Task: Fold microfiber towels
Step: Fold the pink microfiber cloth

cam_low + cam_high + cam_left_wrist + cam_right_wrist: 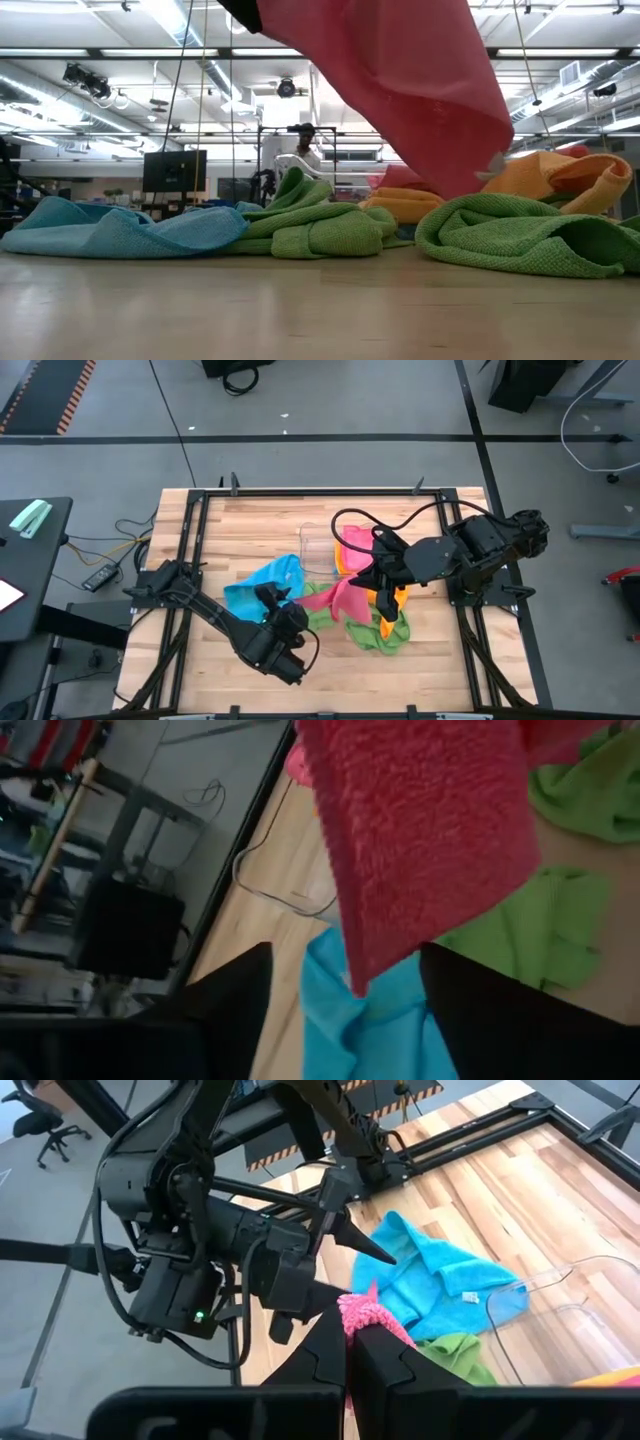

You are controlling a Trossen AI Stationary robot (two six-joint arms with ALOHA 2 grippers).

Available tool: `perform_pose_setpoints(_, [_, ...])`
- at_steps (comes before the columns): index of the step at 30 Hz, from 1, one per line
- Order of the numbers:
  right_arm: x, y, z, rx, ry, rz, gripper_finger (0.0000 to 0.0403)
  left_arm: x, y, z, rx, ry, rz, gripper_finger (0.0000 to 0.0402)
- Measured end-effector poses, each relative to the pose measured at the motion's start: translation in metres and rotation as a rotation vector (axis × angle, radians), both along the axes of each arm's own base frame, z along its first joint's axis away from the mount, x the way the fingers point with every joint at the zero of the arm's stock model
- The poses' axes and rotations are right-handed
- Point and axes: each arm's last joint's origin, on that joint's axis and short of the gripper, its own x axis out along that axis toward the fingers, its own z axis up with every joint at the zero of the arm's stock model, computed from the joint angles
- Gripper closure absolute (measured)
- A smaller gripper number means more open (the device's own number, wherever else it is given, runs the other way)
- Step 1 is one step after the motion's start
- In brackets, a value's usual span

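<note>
Wooden table (250,670), clear tray (318,545) with orange towel (352,560); right tool (350,1342) gripping pink towel (345,597), left tool (282,597) wide.

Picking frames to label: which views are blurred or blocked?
Left wrist view: the pink towel hangs close and soft, filling much of the picture. Low view: it hides the top middle; the green towel is sharp. High view: clear, evenly lit.

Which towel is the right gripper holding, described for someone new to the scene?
On the wooden table, find the clear plastic tray near the middle. In front of it, the right gripper is shut on the pink microfiber towel. Unlike the blue, green and orange towels lying flat, it hangs lifted.
</note>
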Motion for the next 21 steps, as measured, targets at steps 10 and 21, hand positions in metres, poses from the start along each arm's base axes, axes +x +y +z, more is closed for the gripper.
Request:
perform_pose_setpoints(10, [0.000,0.000,0.001,0.000,-0.009,0.003,0.0395,0.019,0.005,-0.001,-0.076,-0.118,0.017,0.0098])
perform_pose_setpoints(21, [-0.006,0.013,0.000,-0.080,0.004,0.130,0.0395,0.019,-0.009,-0.002,-0.141,-0.109,-0.045,0.0160])
